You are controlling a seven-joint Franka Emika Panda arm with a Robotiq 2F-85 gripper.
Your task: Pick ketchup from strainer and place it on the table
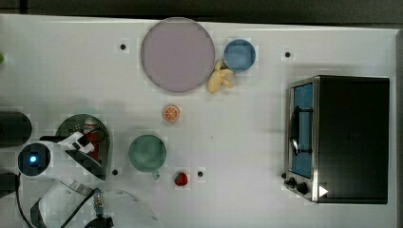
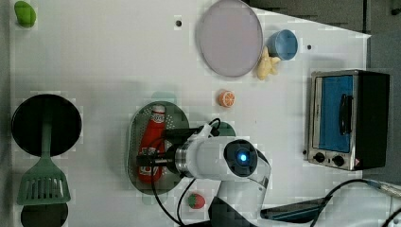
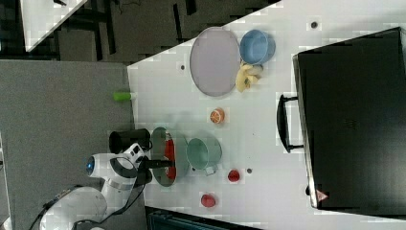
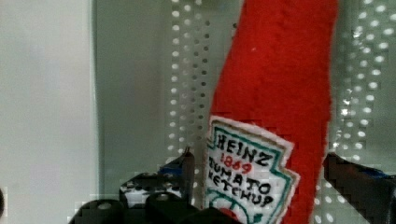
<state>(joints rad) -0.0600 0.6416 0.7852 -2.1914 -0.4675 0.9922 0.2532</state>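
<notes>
Ketchup (image 2: 152, 142) lay flat in the strainer (image 2: 135, 137), its white cap toward the left view's top and its labelled lower body between the gripper's (image 2: 150, 150) two fingers. In the wrist view one dark fingertip (image 4: 187, 163) stood just beside the label and the other (image 4: 348, 175) close off the red side, with a small gap visible at the first; the hand looked spread around the bottle, not yet clenched on it, likely so the fingers could close across the narrow width. Going left to right across the left view: a black pan (image 2: 46, 124) with a green spatula (image 2: 43, 182) on it, then the strainer with the arm reaching over it, a strawberry (image 2: 196, 200) near the arm's base, an orange slice (image 2: 226, 99), a grey plate (image 2: 230, 37), a blue cup (image 2: 283, 44) with a banana (image 2: 265, 65) beside it, and a toaster oven (image 2: 347, 118). Bare table (image 2: 104, 61) lay above the strainer in the left view, so a set-down spot seemed easy to find.
</notes>
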